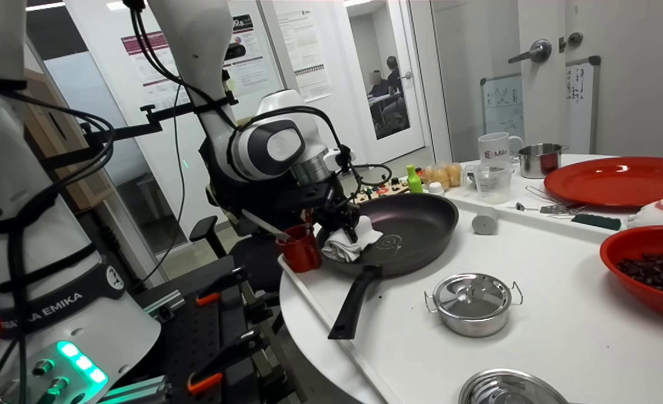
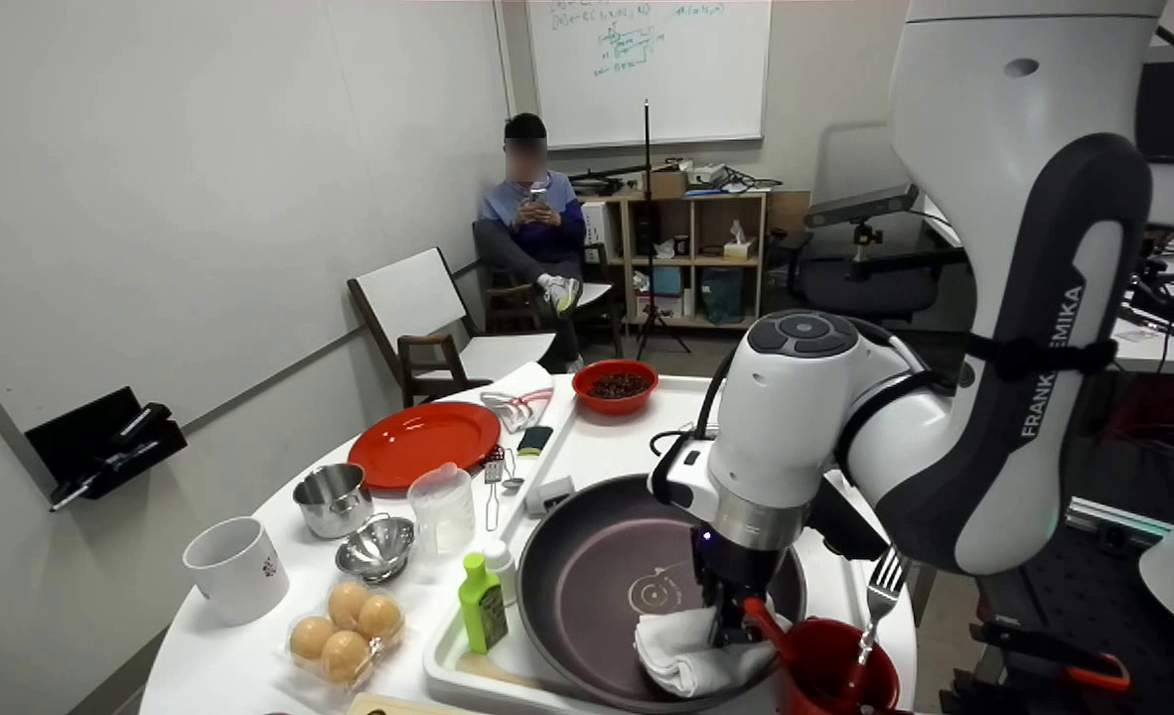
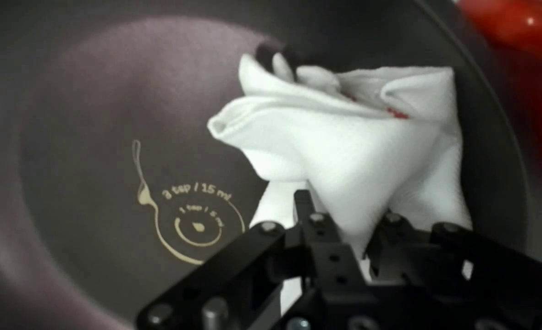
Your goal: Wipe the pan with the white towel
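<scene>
In an exterior view, it's the gripper (image 1: 351, 234) low inside the dark pan (image 1: 421, 227), the white towel (image 1: 340, 251) bunched right at its tip, all of it over on the left side of the pan and just beside a red cup (image 1: 300, 255). The pan rests on a white tray (image 1: 550, 269), handle (image 1: 357, 306) out toward the near left; right of that a steel pot (image 1: 474, 326) wears its lid (image 1: 460, 303), and a red bowl (image 1: 637, 286) of dark beans (image 1: 659, 272) stands farther right. In an exterior view, gripper and towel are down in the near right part of the pan, the cloth lying folded there, and a fork (image 2: 883, 586) tilts up out of the cup alongside. Left of the pan a green bottle (image 2: 483, 604) stands upright, four brown eggs (image 2: 346, 655) sit on the table (image 2: 205, 675) to its left, and a red plate (image 2: 423, 447) lies farther off. In the wrist view, the grip is plain: fingers (image 3: 333, 261) close together, a fold of towel pinched between them, the rest rumpled in layers with a touch of red showing. Measuring rings (image 3: 198, 227) printed on the pan's floor show to its left, and the cup, blurred, sits just past the rim at the right.
</scene>
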Controlling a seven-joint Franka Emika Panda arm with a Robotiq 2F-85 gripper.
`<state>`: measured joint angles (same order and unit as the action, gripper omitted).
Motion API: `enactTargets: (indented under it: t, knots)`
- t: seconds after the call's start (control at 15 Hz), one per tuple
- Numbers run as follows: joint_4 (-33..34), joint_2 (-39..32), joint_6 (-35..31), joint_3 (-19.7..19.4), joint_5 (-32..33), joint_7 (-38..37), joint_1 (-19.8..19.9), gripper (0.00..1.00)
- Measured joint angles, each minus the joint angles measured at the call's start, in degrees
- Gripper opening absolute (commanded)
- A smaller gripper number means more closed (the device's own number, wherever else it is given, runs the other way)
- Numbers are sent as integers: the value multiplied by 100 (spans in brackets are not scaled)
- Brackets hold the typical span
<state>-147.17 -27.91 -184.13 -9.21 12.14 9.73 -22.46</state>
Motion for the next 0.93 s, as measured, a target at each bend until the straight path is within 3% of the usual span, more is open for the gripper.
enactTargets:
  t: [0.93]
  knots:
    - [-147, 94, -79, -900, -53, 26, 175, 8]
